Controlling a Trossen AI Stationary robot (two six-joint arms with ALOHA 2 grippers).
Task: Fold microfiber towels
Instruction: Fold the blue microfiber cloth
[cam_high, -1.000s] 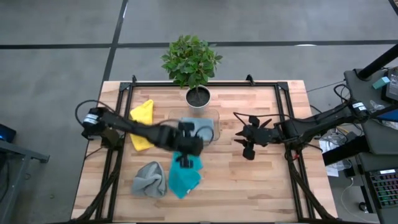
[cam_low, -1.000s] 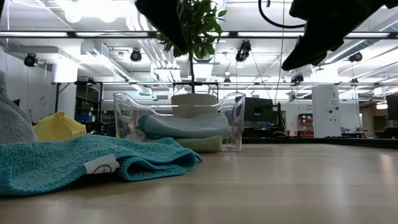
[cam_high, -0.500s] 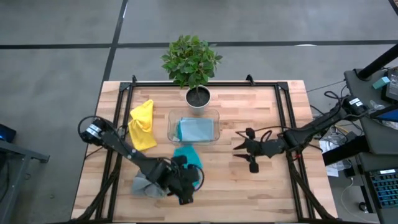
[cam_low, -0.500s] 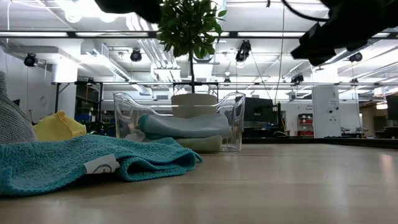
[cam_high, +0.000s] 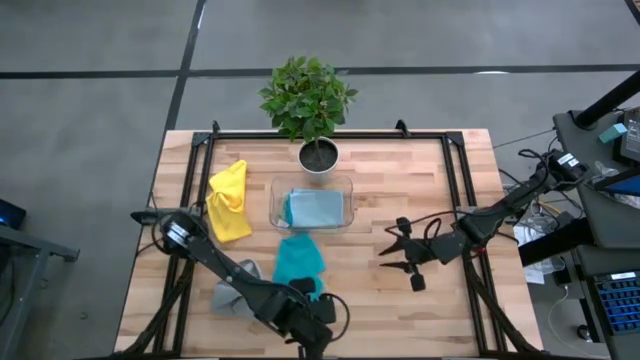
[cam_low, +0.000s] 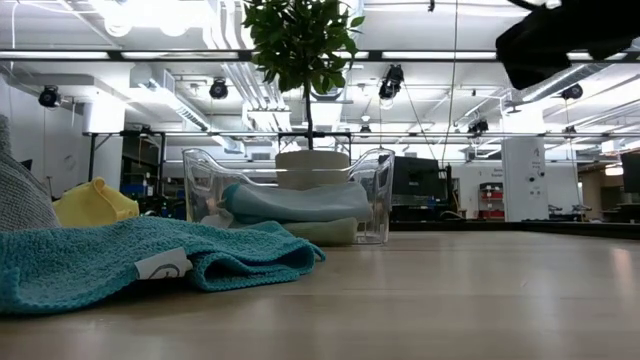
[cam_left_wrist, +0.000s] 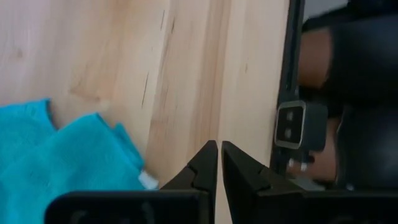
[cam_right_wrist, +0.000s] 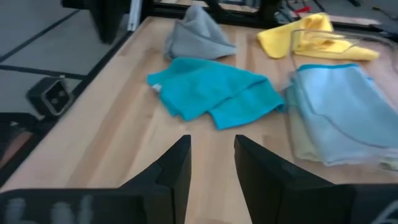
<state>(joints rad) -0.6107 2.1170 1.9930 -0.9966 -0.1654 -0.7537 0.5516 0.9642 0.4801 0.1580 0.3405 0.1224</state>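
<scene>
High view: the left claw (cam_high: 318, 335), pressed together and empty, has swung from the tray (cam_high: 278, 190) past the teal towel (cam_high: 297, 262), which lies crumpled just beside the tray. The right claw (cam_high: 398, 262), spread and empty, has drifted nearer; this towel's folding seems not yet begun.

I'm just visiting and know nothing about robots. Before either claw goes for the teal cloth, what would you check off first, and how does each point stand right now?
1. Teal towel lies free on the table, nothing on top: ok.
2. Left claw empty: ok, but its fingers are nearly together, so not ok for grasping yet.
3. Right claw open and empty, facing the teal towel: ok.
4. Grey towel clear of the teal one: cannot tell; they lie very close.
5. Clear tray holding the folded light blue towel has room on top: ok.
6. Yellow towel out of the way: ok.
</scene>
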